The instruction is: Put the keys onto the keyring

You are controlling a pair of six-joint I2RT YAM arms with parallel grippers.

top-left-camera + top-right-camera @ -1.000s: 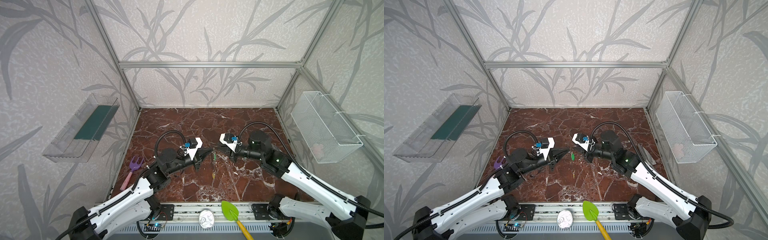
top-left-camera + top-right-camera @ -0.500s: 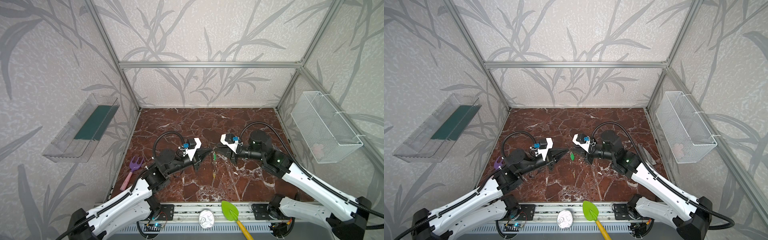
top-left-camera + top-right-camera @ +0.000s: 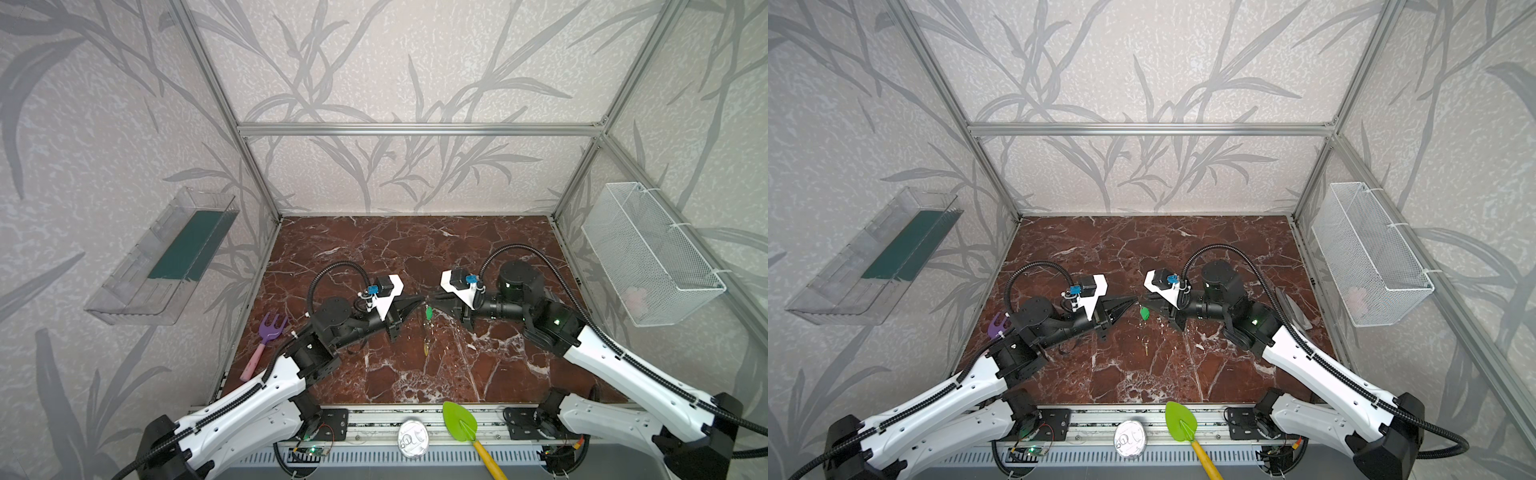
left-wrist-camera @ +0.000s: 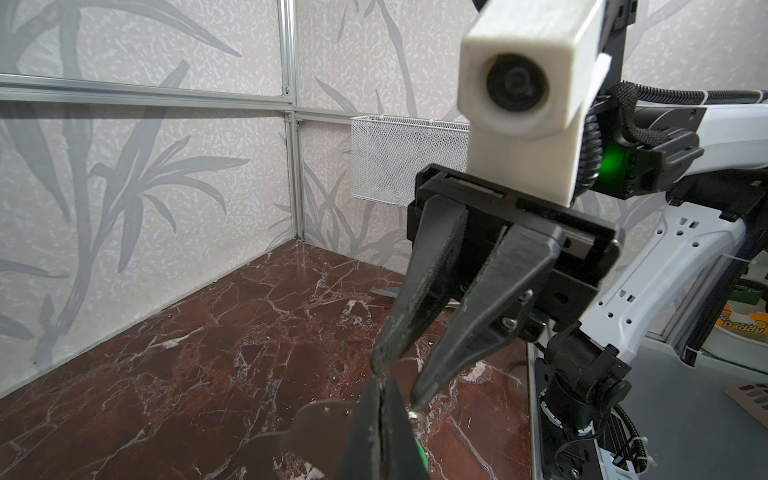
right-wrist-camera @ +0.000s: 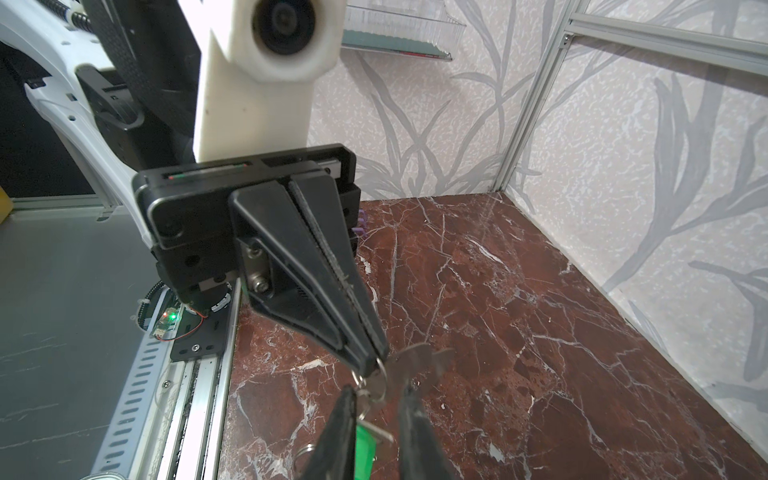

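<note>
Very little has shifted in the last second. Both claws have all but kept their places, so they stay tip to tip. That reads as a handover still under way.

In both top views the tips meet above the glossy, veined red-brown table (image 3: 374, 249), well apart from the wire basket (image 3: 648, 257). The green-tagged key (image 3: 428, 311) dangles just beneath them, its tag a smooth oblong. The yellow-tagged key (image 3: 425, 349) seems to lie flat on the table, farther still from the basket. In a top view a thin matte grey plate lies on the table near the basket.

In the left wrist view, the right claw's ribbed black fingers (image 4: 415, 324) stand narrowly parted, with table showing through the gap. The left claw's own are pressed together.

In the right wrist view, the left claw is clamped on a thin wire ring (image 5: 380, 368) of the green key's bunch. Beside it juts a lobed grey piece (image 5: 419, 357) of dull sheet metal, which I cannot identify. The right claw straddles the silvery key without clearly pinching it.
</note>
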